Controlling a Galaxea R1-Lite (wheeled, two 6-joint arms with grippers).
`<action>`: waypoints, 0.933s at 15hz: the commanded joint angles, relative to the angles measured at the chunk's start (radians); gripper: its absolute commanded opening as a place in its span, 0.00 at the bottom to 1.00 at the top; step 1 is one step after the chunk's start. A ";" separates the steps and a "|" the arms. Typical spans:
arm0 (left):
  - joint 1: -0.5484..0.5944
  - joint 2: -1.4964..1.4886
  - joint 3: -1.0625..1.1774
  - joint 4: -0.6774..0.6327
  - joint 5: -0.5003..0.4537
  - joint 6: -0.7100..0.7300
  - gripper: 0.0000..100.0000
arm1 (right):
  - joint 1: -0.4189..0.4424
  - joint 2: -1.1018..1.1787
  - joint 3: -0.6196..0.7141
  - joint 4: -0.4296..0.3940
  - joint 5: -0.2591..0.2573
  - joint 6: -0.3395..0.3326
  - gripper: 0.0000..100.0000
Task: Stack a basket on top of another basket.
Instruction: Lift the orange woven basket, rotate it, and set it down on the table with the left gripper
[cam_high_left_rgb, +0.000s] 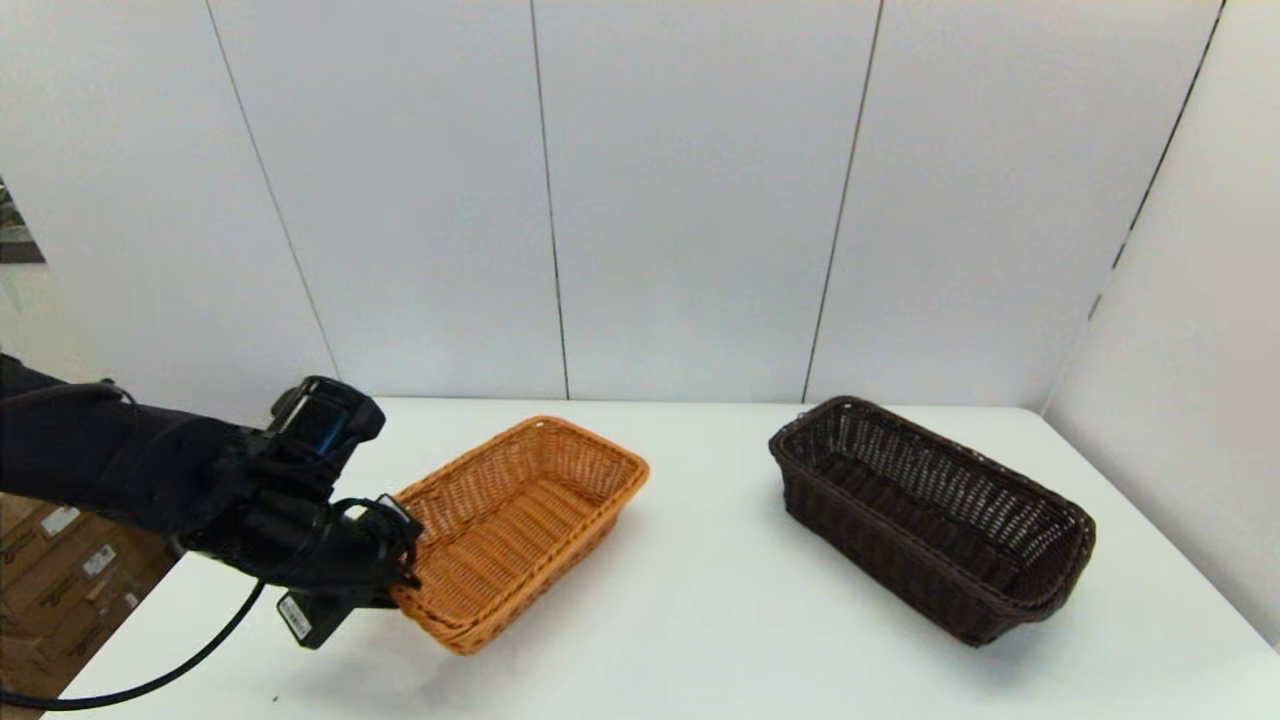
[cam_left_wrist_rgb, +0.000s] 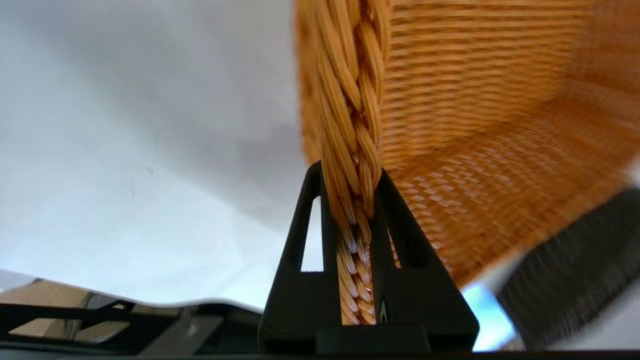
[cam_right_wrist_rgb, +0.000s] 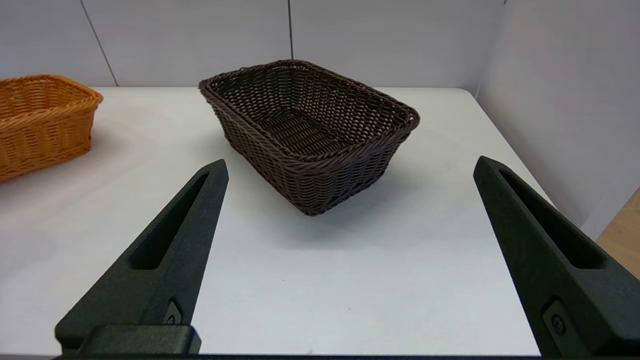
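Note:
The orange-tan woven basket (cam_high_left_rgb: 520, 525) lies at the left of the table, its near-left end tipped up a little. My left gripper (cam_high_left_rgb: 405, 560) is shut on the braided rim (cam_left_wrist_rgb: 352, 165) at that end; in the left wrist view the two black fingers (cam_left_wrist_rgb: 300, 235) pinch the braid between them. The dark brown woven basket (cam_high_left_rgb: 930, 515) rests flat at the right of the table, also seen in the right wrist view (cam_right_wrist_rgb: 307, 127). My right gripper (cam_right_wrist_rgb: 350, 167) hangs open, short of the dark basket's near end, touching nothing, and is out of the head view.
White wall panels (cam_high_left_rgb: 700, 200) close off the back of the table and a side panel (cam_high_left_rgb: 1180, 350) runs along the right. The table's left edge (cam_high_left_rgb: 120, 640) drops to cardboard boxes (cam_high_left_rgb: 60, 580) on the floor. A black cable (cam_high_left_rgb: 200, 650) trails from the left arm.

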 joint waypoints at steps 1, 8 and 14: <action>0.006 -0.150 0.056 -0.107 -0.099 0.070 0.00 | 0.000 0.001 0.001 0.000 0.000 0.000 1.00; 0.006 -0.170 0.152 -0.242 -0.216 0.118 0.00 | 0.000 0.001 -0.001 0.000 0.000 0.000 1.00; 0.012 -0.128 0.143 -0.119 -0.300 0.414 0.00 | 0.000 0.001 0.001 0.000 0.000 0.000 1.00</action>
